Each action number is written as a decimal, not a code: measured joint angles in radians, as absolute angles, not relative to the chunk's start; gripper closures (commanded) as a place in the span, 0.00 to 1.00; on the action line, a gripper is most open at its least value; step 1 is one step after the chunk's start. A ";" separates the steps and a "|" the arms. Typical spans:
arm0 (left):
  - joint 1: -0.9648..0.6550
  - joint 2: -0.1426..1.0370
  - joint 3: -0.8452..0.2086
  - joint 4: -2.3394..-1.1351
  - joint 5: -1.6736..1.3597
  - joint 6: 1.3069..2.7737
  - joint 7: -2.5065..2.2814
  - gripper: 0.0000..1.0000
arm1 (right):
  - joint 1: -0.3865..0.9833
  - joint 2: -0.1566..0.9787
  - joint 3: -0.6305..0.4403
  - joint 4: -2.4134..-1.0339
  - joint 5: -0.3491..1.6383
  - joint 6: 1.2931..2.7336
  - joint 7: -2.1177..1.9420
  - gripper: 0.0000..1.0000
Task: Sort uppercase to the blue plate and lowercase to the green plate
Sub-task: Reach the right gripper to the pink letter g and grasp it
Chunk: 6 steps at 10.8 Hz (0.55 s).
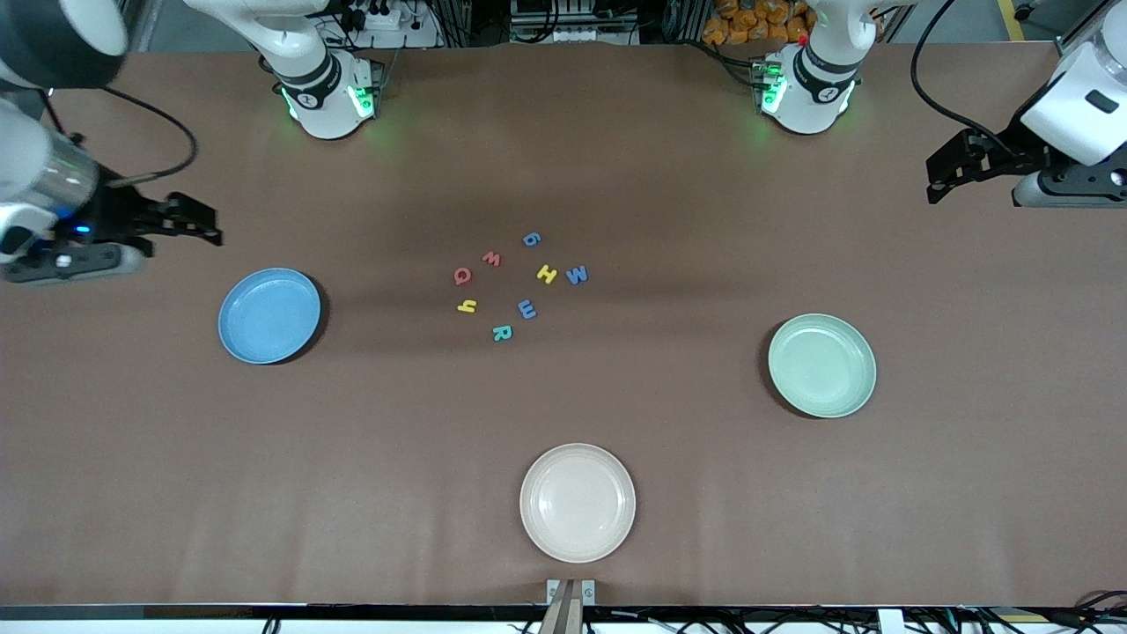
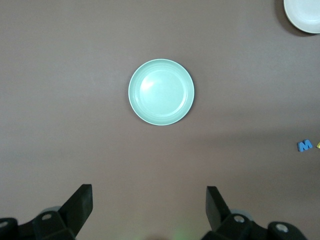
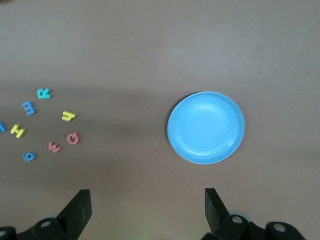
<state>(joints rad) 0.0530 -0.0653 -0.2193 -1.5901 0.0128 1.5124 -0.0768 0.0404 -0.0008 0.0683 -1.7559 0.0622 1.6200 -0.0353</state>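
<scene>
Eight foam letters lie in a loose cluster mid-table: blue g, red w, red Q, yellow H, blue W, yellow y, periwinkle e, teal R. The blue plate lies empty toward the right arm's end, the green plate empty toward the left arm's end. My left gripper is open and empty over bare table at its end. My right gripper is open and empty over bare table beside the blue plate.
A cream-pink plate lies empty near the table's front edge, nearer the camera than the letters. The brown table stretches bare around the plates and letters. The arm bases stand along the table's back edge.
</scene>
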 measured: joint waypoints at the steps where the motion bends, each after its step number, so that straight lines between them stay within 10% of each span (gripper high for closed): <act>1: 0.034 -0.056 -0.228 -1.594 0.012 1.512 -0.077 0.00 | 0.087 0.003 0.069 -1.803 0.062 1.673 0.008 0.00; 6: -0.016 0.054 -0.365 -1.601 0.012 1.518 -0.135 0.00 | 0.262 0.056 0.071 -2.124 0.063 2.103 0.219 0.00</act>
<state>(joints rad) -0.0165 0.0543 -0.3645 -1.6010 0.0125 1.5178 -0.1355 0.2619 0.0562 0.0712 -2.1243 0.0626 2.1030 0.2191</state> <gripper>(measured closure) 0.000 0.000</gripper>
